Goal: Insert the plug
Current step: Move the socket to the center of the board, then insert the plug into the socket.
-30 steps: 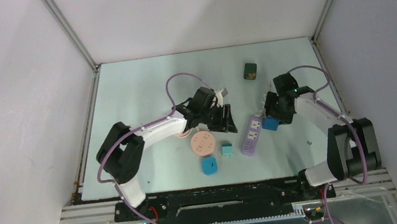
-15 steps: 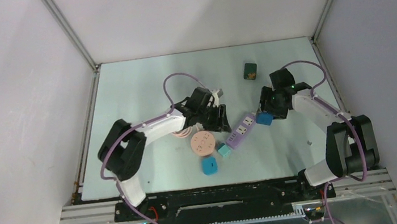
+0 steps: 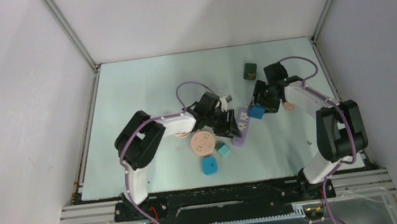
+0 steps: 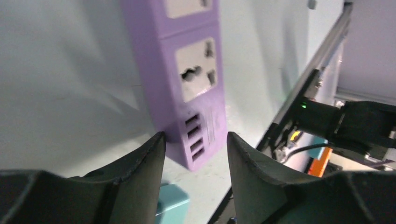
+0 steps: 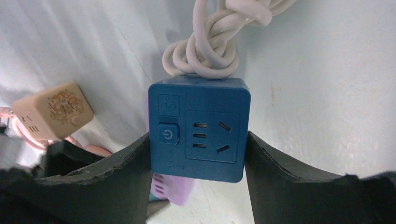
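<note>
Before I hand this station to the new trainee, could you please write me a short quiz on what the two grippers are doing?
1. True or false: the right gripper is clamped on the blue socket cube.
2. The power strip whose end lies between the left gripper's fingers is: A red, B purple, C yellow.
3. Fill in: the cord coiled beside the cube in the right wrist view is ___ in colour.
Key: 1 true; 2 B; 3 white.
</note>
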`<state>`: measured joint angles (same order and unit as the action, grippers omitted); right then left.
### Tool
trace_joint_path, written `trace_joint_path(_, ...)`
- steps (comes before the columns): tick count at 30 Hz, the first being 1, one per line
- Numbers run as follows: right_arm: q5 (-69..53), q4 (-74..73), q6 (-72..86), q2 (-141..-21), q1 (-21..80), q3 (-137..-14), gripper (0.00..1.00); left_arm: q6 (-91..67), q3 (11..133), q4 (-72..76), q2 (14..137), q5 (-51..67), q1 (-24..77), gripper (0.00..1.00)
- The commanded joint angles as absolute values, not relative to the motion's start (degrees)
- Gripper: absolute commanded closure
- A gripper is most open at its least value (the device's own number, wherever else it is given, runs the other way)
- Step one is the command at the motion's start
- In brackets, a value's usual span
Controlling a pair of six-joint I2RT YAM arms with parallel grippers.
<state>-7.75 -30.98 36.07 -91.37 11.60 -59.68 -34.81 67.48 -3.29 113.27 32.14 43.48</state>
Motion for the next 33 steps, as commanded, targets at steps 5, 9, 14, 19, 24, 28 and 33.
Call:
trace_joint_path(5,-11.69,-27.02,34.56,-96.27,12.59,-66.88,1.00,-47.21,70.78,11.26,114.04,38.98,50.52,0.45)
trace_joint_path(9,-9.06,-30.39,31.92,-94.07,12.36,-67.79,1.00,-45.66,71.81,8.85,113.82,36.34,50.31,0.45)
trace_joint_path(14,-4.34,-35.02,27.88,-88.26,12.27,-67.85,1.00,-41.34,71.71,4.69,112.01,35.54,49.13,0.45)
trace_joint_path(19,-2.91,-39.01,26.02,-83.03,12.42,-67.78,1.00,-36.57,69.24,1.23,104.74,35.72,47.20,0.45)
trace_joint_path(24,-2.64,-39.99,26.64,-78.41,12.89,-67.78,1.00,-35.33,65.09,-1.90,96.71,34.22,42.41,0.44)
trace_joint_path(28,-2.22,-39.25,27.26,-76.90,14.96,-67.57,1.00,-34.33,61.84,-3.36,92.09,33.21,38.38,0.44)
trace_joint_path(33,-0.79,-36.50,29.26,-77.48,19.89,-67.06,1.00,-30.18,60.18,-9.35,86.56,30.12,35.43,0.44)
